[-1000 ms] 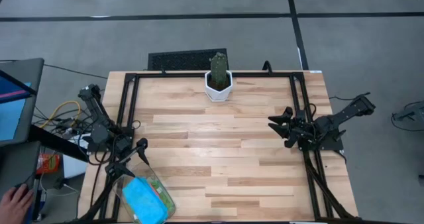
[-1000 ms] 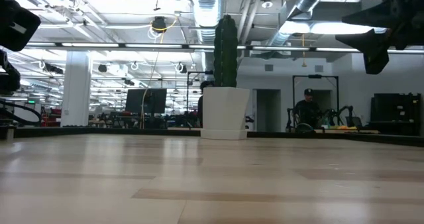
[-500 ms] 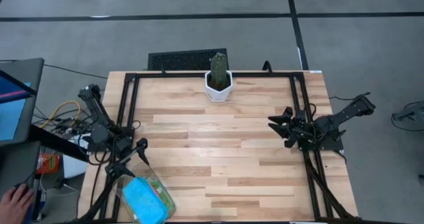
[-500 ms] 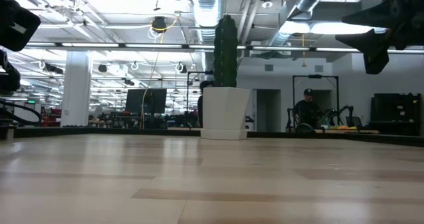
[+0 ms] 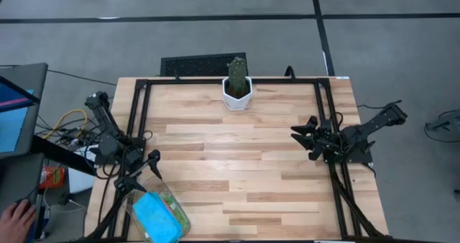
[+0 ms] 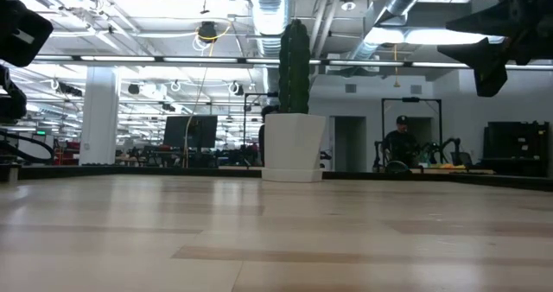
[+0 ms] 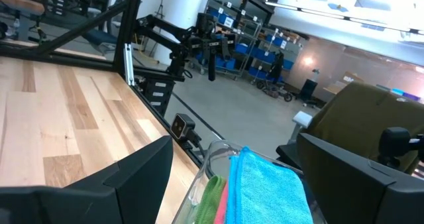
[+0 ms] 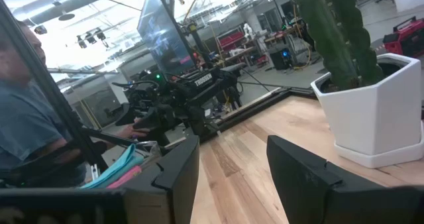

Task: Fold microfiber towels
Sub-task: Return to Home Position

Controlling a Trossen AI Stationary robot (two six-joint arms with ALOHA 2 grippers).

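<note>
The blue towel (image 5: 154, 216) sits in the clear bin (image 5: 172, 199) at 7 o'clock. The left gripper (image 5: 142, 175) at 8 o'clock is spread wide and the right gripper (image 5: 302, 139) at 3 o'clock is half open.

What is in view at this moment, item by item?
Table: one, light wood, under both arms.
Cactus: one, green, in a white pot at the middle of the table's far edge.
Bin: one, clear, at the near left corner.
Towels: three showing, folded in the bin, blue on top with pink and green edges beside it.
Person's hand: one, off the table at near left.
Left hand: dark, open, just beyond the bin.
Right hand: dark, half open, near the table's right edge.
</note>
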